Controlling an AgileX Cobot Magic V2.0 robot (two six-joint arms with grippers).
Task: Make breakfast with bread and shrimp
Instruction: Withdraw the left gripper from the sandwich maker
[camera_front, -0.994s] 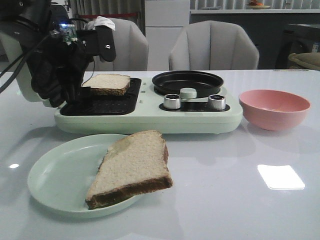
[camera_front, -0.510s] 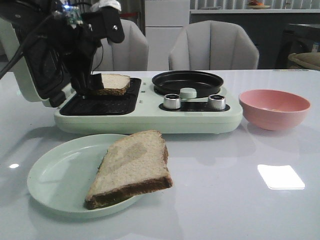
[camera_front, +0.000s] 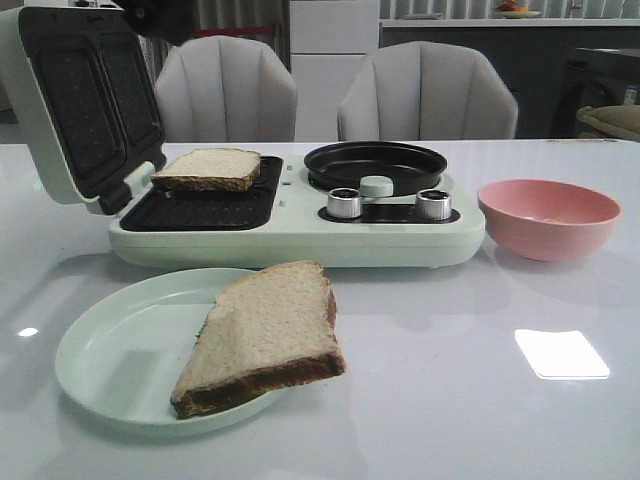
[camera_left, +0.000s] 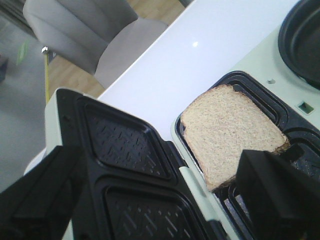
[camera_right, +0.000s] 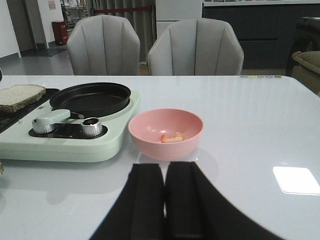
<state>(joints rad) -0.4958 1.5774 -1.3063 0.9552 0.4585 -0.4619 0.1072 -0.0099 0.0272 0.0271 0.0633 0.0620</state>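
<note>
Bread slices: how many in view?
2. One slice lies on the open sandwich maker's lower plate; the other slice rests on the pale green plate, overhanging its rim.

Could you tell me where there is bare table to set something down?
Bare table lies right of the plate, in front of the pink bowl. The gap between plate and appliance is tight. The near grill half lies bare below the bread.
</note>
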